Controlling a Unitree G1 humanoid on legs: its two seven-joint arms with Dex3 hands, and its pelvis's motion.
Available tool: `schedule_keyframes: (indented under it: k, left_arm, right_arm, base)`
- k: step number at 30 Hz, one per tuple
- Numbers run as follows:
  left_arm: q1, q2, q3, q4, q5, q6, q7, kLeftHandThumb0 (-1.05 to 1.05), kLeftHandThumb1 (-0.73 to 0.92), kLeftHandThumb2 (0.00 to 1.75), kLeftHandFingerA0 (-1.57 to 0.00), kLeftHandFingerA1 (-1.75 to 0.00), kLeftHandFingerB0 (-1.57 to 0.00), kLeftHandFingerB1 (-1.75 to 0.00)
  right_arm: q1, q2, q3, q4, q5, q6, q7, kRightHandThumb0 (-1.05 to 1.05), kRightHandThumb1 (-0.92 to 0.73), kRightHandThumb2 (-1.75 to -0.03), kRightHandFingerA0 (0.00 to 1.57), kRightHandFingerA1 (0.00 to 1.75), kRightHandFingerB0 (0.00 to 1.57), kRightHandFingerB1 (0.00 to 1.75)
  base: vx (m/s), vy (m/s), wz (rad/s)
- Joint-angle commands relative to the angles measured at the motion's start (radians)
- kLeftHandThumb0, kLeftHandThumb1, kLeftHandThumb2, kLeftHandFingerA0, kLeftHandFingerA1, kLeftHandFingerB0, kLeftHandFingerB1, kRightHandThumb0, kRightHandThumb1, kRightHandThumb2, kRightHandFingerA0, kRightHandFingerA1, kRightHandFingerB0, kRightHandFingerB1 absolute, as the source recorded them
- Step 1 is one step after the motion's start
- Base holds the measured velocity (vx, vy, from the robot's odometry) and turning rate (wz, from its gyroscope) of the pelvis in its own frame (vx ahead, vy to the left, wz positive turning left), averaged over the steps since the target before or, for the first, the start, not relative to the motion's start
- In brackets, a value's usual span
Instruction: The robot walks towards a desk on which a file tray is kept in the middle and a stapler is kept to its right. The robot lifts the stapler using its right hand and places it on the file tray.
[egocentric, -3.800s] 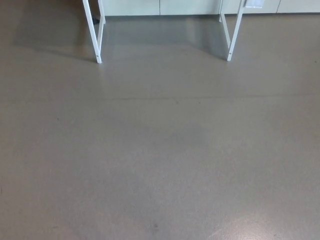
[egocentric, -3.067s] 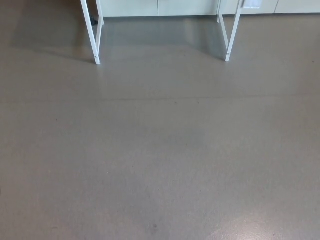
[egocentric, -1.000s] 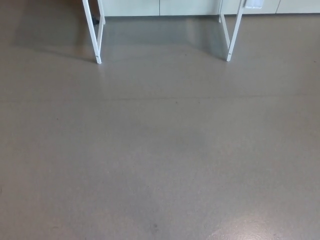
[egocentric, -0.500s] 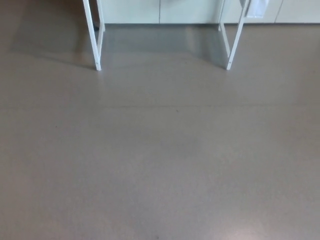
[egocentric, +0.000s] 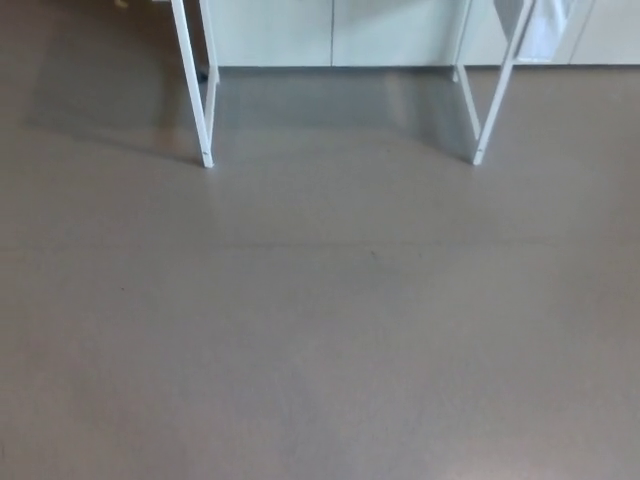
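Plainly, in the head view we are seeing only floor and the desk legs ahead, neither left hand nor right hand showing, their state untellable, so we are judging the stapler and file tray lie farther forward, unseen.

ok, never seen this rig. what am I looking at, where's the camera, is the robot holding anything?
There is one picture, taken from a camera on a humanoid robot's head, looking down ahead of it. Most of it is bare grey floor. At the top stand white desk legs, with pale cabinets behind them. The desk's top is above the frame, so neither the file tray nor the stapler shows. The left hand and right hand are both out of view, so nothing can be seen held.
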Motion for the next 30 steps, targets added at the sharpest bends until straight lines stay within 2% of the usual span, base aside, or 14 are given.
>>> schedule_keyframes:
  k: [1,4,5,7,8,9,11,12,16,17,21,25,26,30]
  left_arm:
    - [-0.009,0.003,-0.003,-0.002,0.007,-0.022,0.003,-0.68,0.67,0.93,-0.19,-0.53,-0.14,-0.46]
    - [-0.008,0.003,-0.007,0.001,0.011,-0.027,0.01,-0.68,0.67,0.93,-0.21,-0.54,-0.14,-0.46]
    - [-0.014,0.002,-0.006,0.001,0.009,-0.012,0.014,-0.67,0.67,0.93,-0.19,-0.53,-0.14,-0.46]
    - [-0.011,0.002,-0.005,0.003,0.008,-0.021,0.009,-0.67,0.67,0.93,-0.19,-0.53,-0.13,-0.45]
    - [-0.008,0.002,-0.004,0.005,0.007,-0.031,0.002,-0.68,0.67,0.93,-0.21,-0.53,-0.14,-0.45]
    - [-0.009,0.002,-0.003,0.005,0.006,-0.026,0.004,-0.67,0.66,0.94,-0.22,-0.53,-0.12,-0.45]
    - [-0.011,0.002,-0.004,0.006,0.007,-0.024,0.006,-0.68,0.66,0.94,-0.21,-0.53,-0.12,-0.45]
    - [-0.014,0.002,-0.008,0.009,0.011,-0.021,0.013,-0.68,0.66,0.96,-0.3,-0.58,-0.14,-0.47]
    - [-0.019,0.003,-0.01,0.015,0.012,-0.025,0.01,-0.67,0.66,0.95,-0.23,-0.55,-0.14,-0.46]
    - [-0.017,0.004,-0.007,0.017,0.008,-0.026,0.001,-0.68,0.66,0.95,-0.23,-0.55,-0.13,-0.46]
    - [-0.016,0.003,-0.006,0.01,0.007,-0.023,0.011,-0.68,0.66,0.94,-0.22,-0.54,-0.12,-0.45]
    - [-0.017,0.002,-0.009,0.017,0.012,-0.028,0.01,-0.68,0.67,0.95,-0.21,-0.54,-0.12,-0.45]
    - [-0.016,0.005,-0.015,0.014,0.017,-0.034,0.006,-0.68,0.68,0.95,-0.2,-0.53,-0.1,-0.44]
    - [-0.013,0.008,-0.019,0.013,0.018,-0.038,0.002,-0.69,0.67,0.95,-0.21,-0.54,-0.12,-0.45]
  right_arm:
    - [-0.006,-0.023,-0.012,-0.003,0.001,0.0,0.003,-0.51,-0.45,-0.77,0.26,0.51,0.0,0.16]
    - [-0.007,-0.024,-0.011,0.027,-0.003,-0.05,-0.003,-0.53,-0.45,-0.77,0.25,0.51,0.0,0.18]
    - [-0.008,-0.022,-0.018,0.02,0.007,-0.03,0.001,-0.48,-0.59,-0.57,0.26,0.39,0.0,0.22]
    - [-0.008,-0.023,-0.014,0.022,0.001,-0.037,-0.002,-0.48,-0.6,-0.58,0.27,0.39,0.0,0.22]
    - [-0.007,-0.028,-0.005,0.018,-0.013,-0.036,-0.009,-0.55,-0.46,-0.78,0.27,0.51,0.0,0.18]
    - [-0.004,-0.027,-0.005,0.009,-0.015,-0.028,-0.014,-0.48,-0.59,-0.65,0.32,0.45,0.05,0.15]
    - [-0.002,-0.02,-0.018,0.013,0.003,-0.041,-0.007,-0.46,-0.43,-0.76,0.24,0.52,0.0,0.18]
    - [0.0,-0.013,-0.031,0.011,0.023,-0.044,0.003,-0.5,-0.44,-0.77,0.3,0.54,0.0,0.18]
    - [0.001,-0.012,-0.034,0.003,0.019,-0.038,0.004,-0.5,-0.43,-0.77,0.23,0.51,0.0,0.18]
    - [-0.001,-0.001,-0.051,0.005,0.037,-0.036,0.007,-0.44,-0.57,-0.57,0.25,0.4,0.01,0.23]
    - [0.004,-0.025,-0.006,-0.04,-0.028,0.014,-0.013,-0.48,-0.6,-0.6,0.38,0.43,0.05,0.16]
    - [-0.011,-0.017,-0.028,-0.007,0.014,-0.001,0.019,-0.54,-0.46,-0.77,0.28,0.52,0.0,0.14]
    - [-0.009,-0.016,-0.03,-0.014,0.018,0.004,0.024,-0.46,-0.58,-0.59,0.27,0.41,0.01,0.17]
    - [-0.005,-0.013,-0.037,-0.01,0.023,-0.014,0.027,-0.46,-0.59,-0.57,0.17,0.37,0.0,0.21]
  base:
    - [0.46,-0.245,0.66]
    - [0.33,-0.187,0.16]
    - [0.29,-0.077,0.01]
    - [0.27,-0.044,-0.01]
    - [0.27,0.008,-0.11]
    - [0.26,0.027,-0.15]
    - [0.29,0.091,-0.2]
    - [0.3,0.116,-0.19]
    - [0.4,0.156,-0.17]
    - [0.34,0.153,-0.38]
    - [0.31,0.128,0.0]
    - [0.26,0.008,0.1]
    - [0.28,-0.045,0.05]
    - [0.33,-0.148,0.05]
